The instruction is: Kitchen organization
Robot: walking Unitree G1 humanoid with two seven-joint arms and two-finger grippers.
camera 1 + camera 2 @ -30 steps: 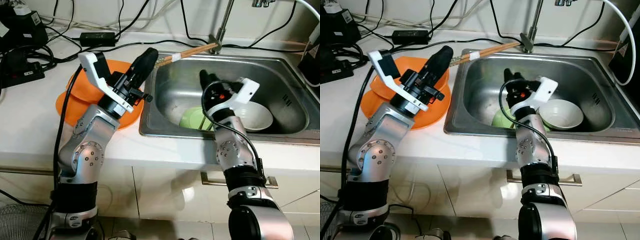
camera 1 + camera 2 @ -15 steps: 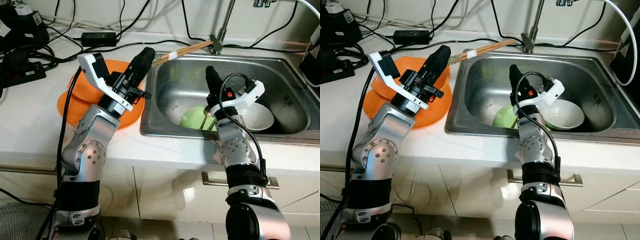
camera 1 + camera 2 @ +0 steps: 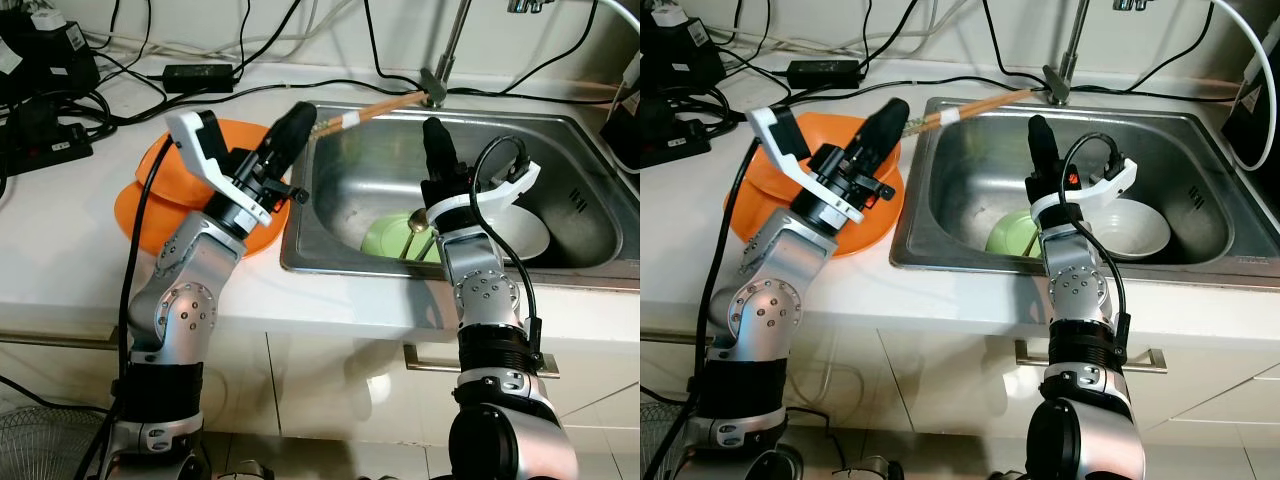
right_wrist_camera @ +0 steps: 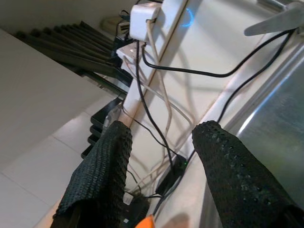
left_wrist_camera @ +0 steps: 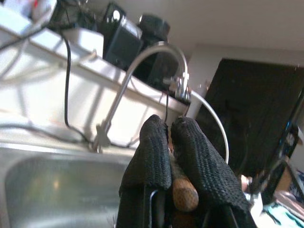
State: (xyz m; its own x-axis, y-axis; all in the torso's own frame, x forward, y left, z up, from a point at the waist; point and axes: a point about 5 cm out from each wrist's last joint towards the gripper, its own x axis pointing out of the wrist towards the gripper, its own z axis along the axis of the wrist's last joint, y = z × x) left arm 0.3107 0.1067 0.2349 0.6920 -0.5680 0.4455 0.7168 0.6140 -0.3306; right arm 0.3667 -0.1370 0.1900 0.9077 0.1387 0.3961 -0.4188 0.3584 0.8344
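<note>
White worktop ran across the head camera's view, with a steel sink (image 3: 570, 135) set into its right part and black cables trailing along the back edge. Left of the sink, near its front-left corner, sat an orange plate (image 3: 150, 200). The left gripper (image 3: 298, 122) hovered over the plate's right side, its fingers pinched on a pair of wooden chopsticks (image 3: 385, 103) that reached across the sink's back-left corner toward the base of the tap (image 3: 436, 88); the grip held them in the air above the sink rim. In the basin, toward the front edge, lay a green plate (image 3: 385, 238) with a spoon (image 3: 415, 228) on it, and beside it a white bowl (image 3: 528, 240). The right gripper (image 3: 434, 150) pointed upward above the basin, holding nothing.

The right eye view showed the same layout, the chopsticks (image 3: 980, 105) held in the air over the sink's back-left corner.

From the left wrist, two black fingertips (image 5: 156, 152) were closed around a brown wooden end, probably the chopsticks, though the picture was soft; the curved tap rose behind.

From the right wrist, both fingers (image 4: 102, 171) stood well apart, empty, with cables and a wall socket beyond.
</note>
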